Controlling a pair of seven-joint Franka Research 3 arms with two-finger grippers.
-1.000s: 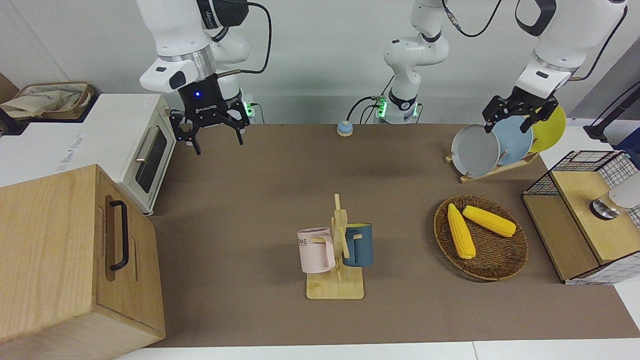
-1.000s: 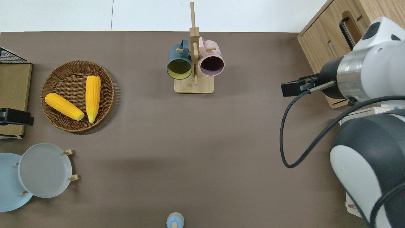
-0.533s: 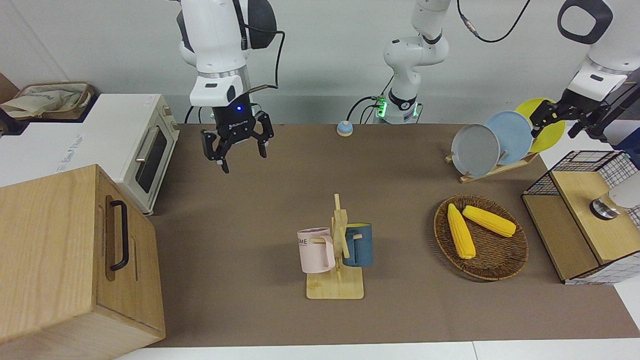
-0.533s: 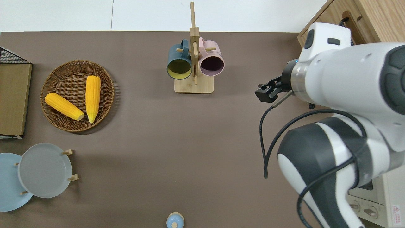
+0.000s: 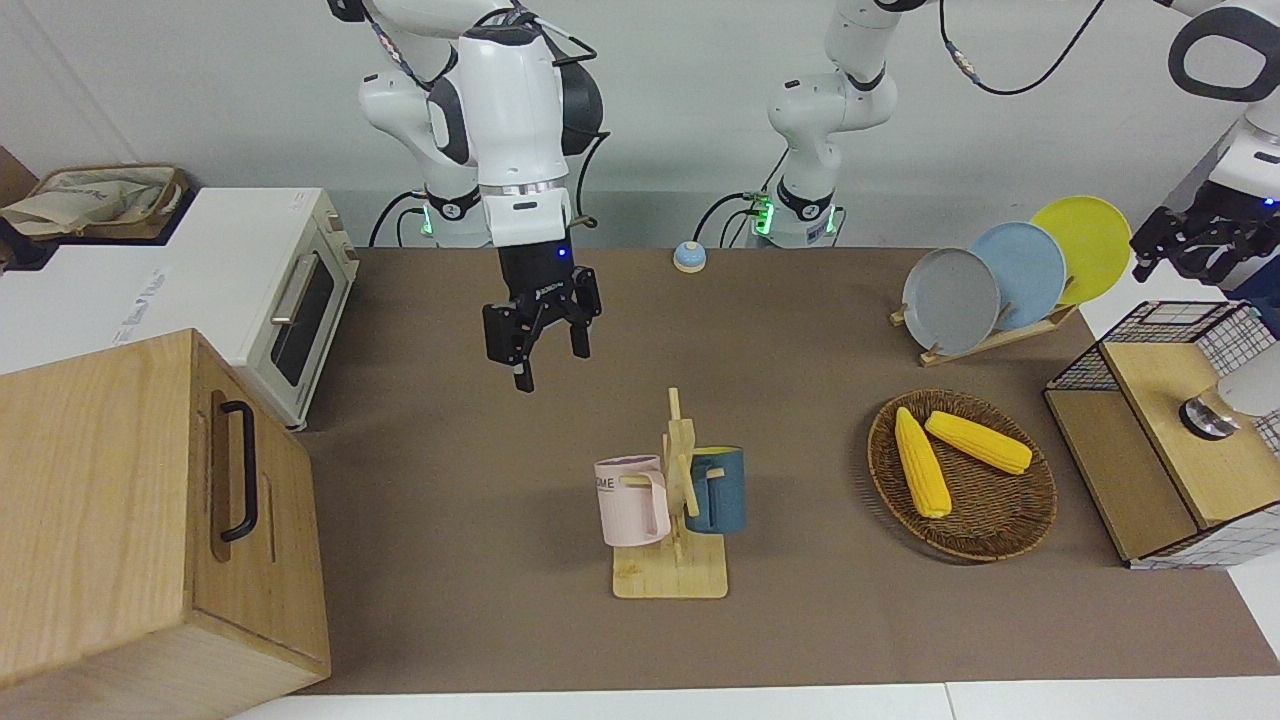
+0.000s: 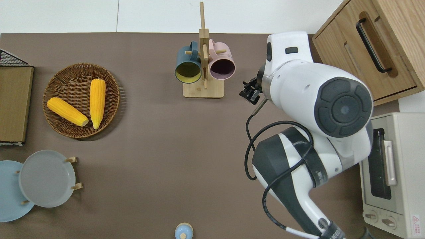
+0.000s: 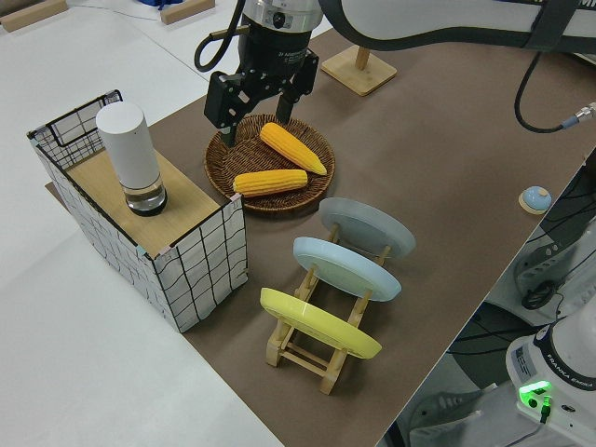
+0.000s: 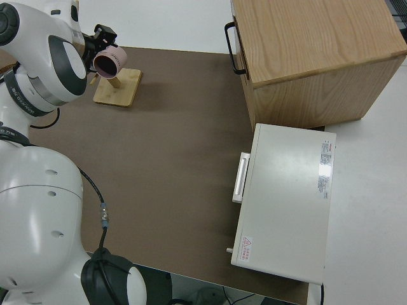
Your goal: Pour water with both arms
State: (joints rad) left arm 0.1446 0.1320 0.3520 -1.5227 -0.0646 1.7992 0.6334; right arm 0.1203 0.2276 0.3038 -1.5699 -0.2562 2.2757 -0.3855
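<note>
My right gripper point(image 5: 543, 348) hangs open and empty in the air. Seen from overhead, the right gripper point(image 6: 249, 93) is over bare brown mat just beside the wooden mug rack point(image 6: 203, 89), toward the right arm's end. A pink mug point(image 5: 632, 500) and a dark blue mug point(image 5: 718, 490) hang on that rack. My left gripper point(image 5: 1192, 250) is open and empty, up in the air by the wicker basket and the wire box point(image 5: 1160, 330); it is out of the overhead view. No water shows.
A wooden cabinet point(image 5: 130, 520) and a white toaster oven point(image 5: 270, 290) stand at the right arm's end. A wicker basket point(image 5: 1000, 535) holds two corn cobs. A plate rack point(image 5: 990, 335) carries three plates. A white cylinder point(image 7: 133, 154) stands on the wire box. A small blue bell point(image 5: 689, 257) is near the robots.
The right arm swung from the toaster oven toward the mug rack and came lower. The left gripper moved off the plates toward the wire box at the table's end.
</note>
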